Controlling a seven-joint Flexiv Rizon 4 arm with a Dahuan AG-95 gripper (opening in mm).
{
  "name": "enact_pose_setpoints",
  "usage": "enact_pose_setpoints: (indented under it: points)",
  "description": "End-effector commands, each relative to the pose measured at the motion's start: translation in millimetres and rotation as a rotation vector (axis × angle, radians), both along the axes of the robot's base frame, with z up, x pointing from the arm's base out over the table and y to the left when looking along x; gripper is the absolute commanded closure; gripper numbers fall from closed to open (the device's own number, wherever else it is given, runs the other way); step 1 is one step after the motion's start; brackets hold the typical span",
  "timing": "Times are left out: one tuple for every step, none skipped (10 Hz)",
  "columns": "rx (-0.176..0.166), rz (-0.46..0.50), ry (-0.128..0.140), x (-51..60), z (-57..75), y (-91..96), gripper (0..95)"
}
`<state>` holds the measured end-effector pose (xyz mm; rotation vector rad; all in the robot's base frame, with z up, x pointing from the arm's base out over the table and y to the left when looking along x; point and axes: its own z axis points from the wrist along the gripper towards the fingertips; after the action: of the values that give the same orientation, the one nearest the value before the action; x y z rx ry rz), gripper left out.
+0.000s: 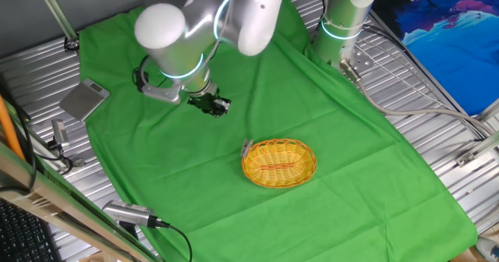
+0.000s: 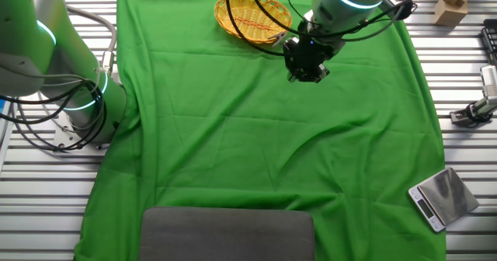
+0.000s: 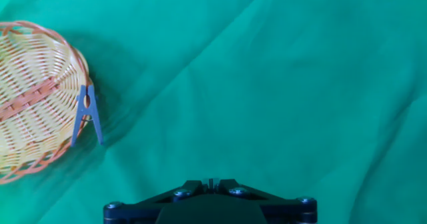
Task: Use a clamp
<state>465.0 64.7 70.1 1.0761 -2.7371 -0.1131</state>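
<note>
The clamp sits clipped on the basket rim at frame left; the hand hangs apart, its grip shut

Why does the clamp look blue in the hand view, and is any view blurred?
Hand view: a strong teal colour cast turns the clamp on the basket rim blue; focus is sharp. One fixed view: true colours, clamp tiny and pale. Other fixed view: sharp, pincer dark, clamp just discernible.
</note>
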Motion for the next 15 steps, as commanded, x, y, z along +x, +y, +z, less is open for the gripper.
enact_pose_setpoints:
  points:
    - [-0.011,0.015,0.011,2.0,-0.9,0.6,95.0]
    - [-0.009,0.013,0.014,2.0,-0.9,0.6,95.0]
    - [-0.005,0.018,0.020,2.1,-1.7,-1.8,95.0]
    - [0.001,0.024,0.020,3.3,-3.6,-7.1,95.0]
    - [0.011,0.037,0.020,6.6,-6.4,-16.0,95.0]
    - [0.015,0.049,0.022,10.1,-7.9,-25.6,95.0]
    - [0.020,0.071,0.027,15.3,-8.5,-41.0,95.0]
    - [0.028,0.093,0.030,18.7,-7.1,-56.8,95.0]
    - [0.037,0.113,0.030,21.5,-5.9,-72.6,95.0]
    - [0.036,0.125,0.028,23.9,-5.3,-83.3,95.0]
    - [0.038,0.135,0.028,26.1,-4.5,-91.7,95.0]
    - [0.043,0.171,0.027,28.7,-5.2,-100.5,95.0]
    - [0.037,0.188,0.027,28.7,-6.2,-103.7,95.0]
    - [0.014,0.138,0.022,28.3,-6.0,-103.7,95.0]
    - [0.011,0.133,0.025,28.2,-6.2,-103.5,95.0]
